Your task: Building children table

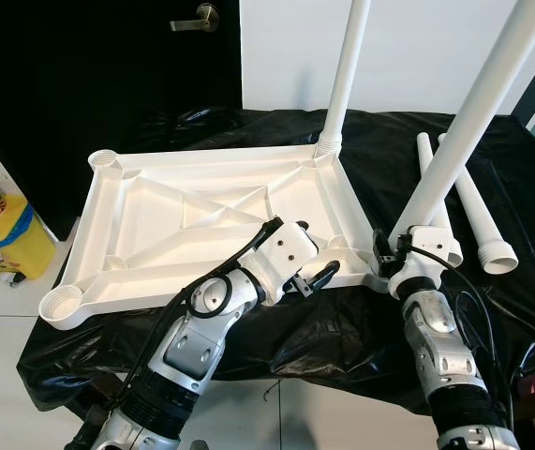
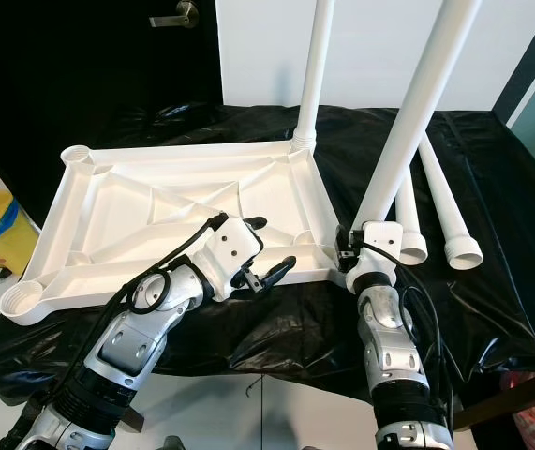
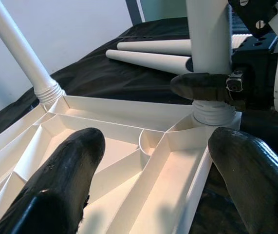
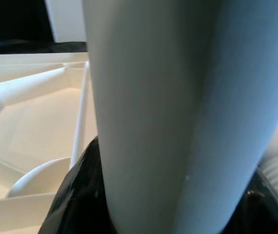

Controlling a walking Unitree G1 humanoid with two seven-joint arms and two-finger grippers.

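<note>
While my right tool (image 1: pixel 391 255) pinches the white leg (image 1: pixel 468 117) standing at the near right corner of the upturned tabletop (image 1: pixel 183 220), my left tool (image 1: pixel 303 253) sits spread over the tabletop's near rim, just left. Two spare legs (image 1: pixel 473 211) lie right of it on the black-covered desk (image 1: pixel 529 187). Yellow tub (image 1: pixel 0 230) far left, label unreadable.

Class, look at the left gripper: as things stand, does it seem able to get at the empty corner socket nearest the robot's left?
Probably yes. The left gripper hovers open over the upturned tabletop, and the empty socket lies on that arm's own side with nothing standing between them. The right gripper is occupied, shut on the table leg.
</note>
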